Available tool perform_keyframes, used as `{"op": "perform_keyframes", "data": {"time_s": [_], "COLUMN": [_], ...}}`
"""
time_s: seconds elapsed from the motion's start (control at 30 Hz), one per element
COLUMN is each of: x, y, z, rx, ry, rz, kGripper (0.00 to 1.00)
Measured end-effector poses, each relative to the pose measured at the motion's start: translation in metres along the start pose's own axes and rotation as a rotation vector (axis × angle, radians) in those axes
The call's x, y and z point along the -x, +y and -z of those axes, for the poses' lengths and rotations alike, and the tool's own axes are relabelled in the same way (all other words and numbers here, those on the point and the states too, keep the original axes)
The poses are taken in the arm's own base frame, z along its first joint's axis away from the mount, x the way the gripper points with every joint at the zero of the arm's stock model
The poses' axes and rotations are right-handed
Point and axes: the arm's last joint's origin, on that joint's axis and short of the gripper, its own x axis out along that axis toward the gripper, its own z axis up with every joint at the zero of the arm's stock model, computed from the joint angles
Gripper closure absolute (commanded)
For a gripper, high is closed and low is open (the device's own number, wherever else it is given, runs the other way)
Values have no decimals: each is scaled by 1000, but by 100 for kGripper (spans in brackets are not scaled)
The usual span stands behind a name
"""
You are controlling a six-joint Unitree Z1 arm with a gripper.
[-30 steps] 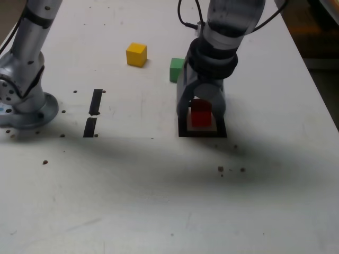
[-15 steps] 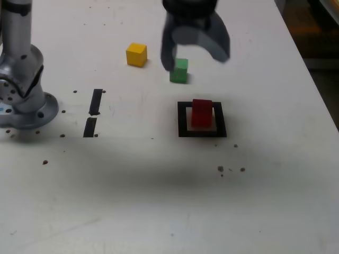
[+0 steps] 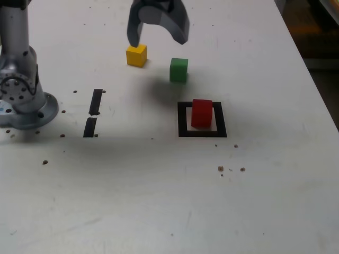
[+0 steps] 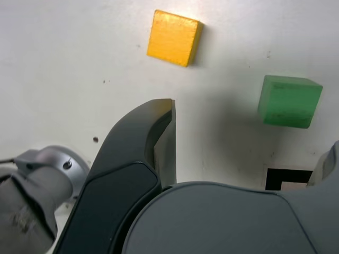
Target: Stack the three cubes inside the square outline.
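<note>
table [image 3: 159, 201]: smooth matt white | yellow cube [image 4: 175, 37]: matt, faintly grainy paint | green cube [image 4: 290, 100]: matt | gripper [image 3: 157, 33] shell: smooth dark plastic, slight sheen

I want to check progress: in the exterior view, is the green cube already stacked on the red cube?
No, the green cube stands on the table, apart from the red cube inside the square outline.

bare table all round yellow cube [image 3: 136, 55]; green cube [image 3: 178, 70] nearby on exterior view's right; open room above red cube [image 3: 201, 112].
</note>
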Motion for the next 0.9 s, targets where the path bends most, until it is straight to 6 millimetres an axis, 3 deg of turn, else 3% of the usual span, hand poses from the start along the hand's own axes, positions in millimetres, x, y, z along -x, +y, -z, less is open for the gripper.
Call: {"op": "perform_keyframes", "data": {"time_s": [0.4,0.57,0.7,0.9], "x": [-50,-77,-93,-96], "y": [27,38,47,53], "z": [20,19,16,13], "rx": [1,4,18,28], "ry": [61,72,88,72], "rz": [-16,-9,-16,-37], "kGripper": [0,3,14,47]}}
